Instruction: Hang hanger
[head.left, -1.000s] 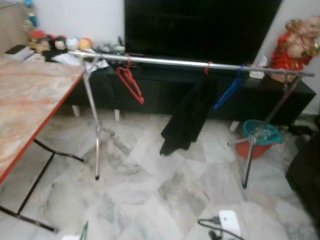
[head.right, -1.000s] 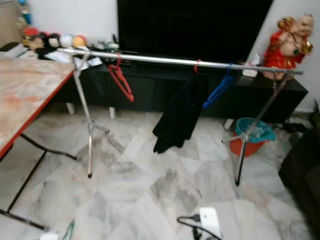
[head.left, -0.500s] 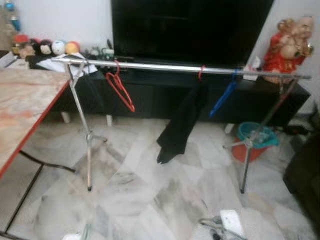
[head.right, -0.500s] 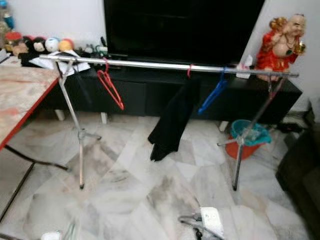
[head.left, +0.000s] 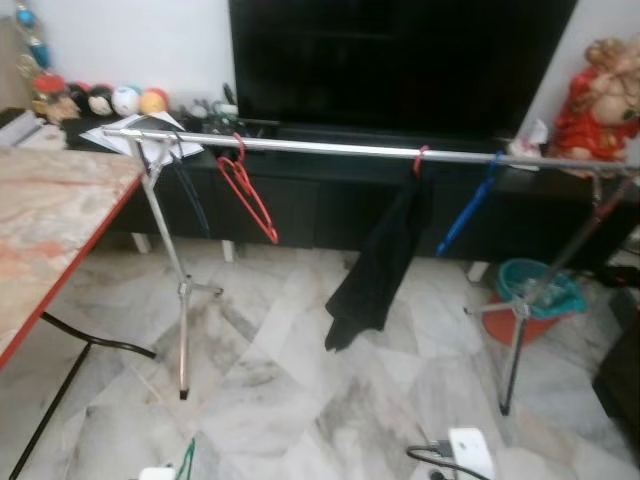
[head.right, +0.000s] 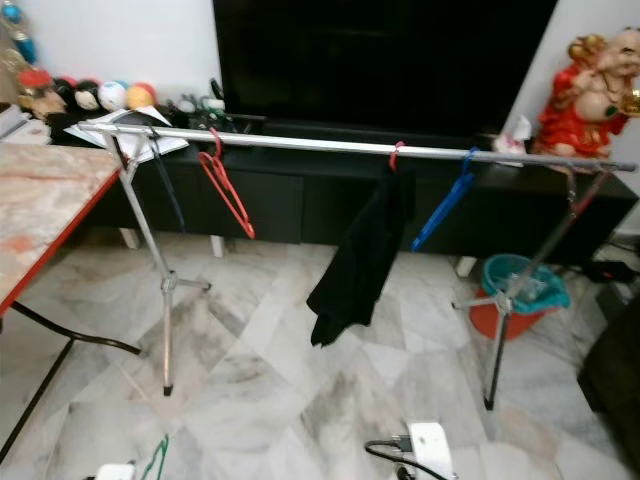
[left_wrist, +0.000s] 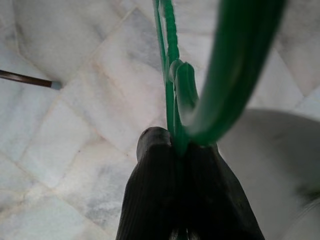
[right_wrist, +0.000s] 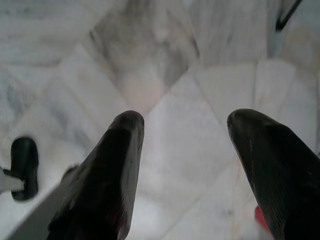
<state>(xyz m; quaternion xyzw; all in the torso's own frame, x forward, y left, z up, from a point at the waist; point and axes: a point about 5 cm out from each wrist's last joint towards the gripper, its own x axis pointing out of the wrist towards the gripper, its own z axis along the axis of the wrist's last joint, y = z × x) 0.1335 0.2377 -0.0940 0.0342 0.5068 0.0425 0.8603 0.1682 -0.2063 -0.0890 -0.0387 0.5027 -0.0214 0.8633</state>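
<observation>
The left gripper (left_wrist: 180, 150) pinched the green plastic hanger (left_wrist: 220, 75) low over the marble floor, well short of the long silver rail (head.left: 350, 150) (a red wire hanger (head.left: 250, 195), a black garment (head.left: 380, 260) and a blue hanger (head.left: 465, 205) hung there already). The right gripper (right_wrist: 185, 150) hung spread and empty. With so thin a grip, the hanger could twist or slip as it was lifted, and its hook might foul the red one.

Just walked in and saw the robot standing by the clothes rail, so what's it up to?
It is carrying a green hanger pinched in its left gripper, low over the marble floor, apparently to hang it. The silver rail stands ahead, in front of the TV cabinet. On it hang a red hanger, a black garment and a blue hanger. The right gripper hangs open over the floor, holding nothing. The green hanger is not on the rail yet.
</observation>
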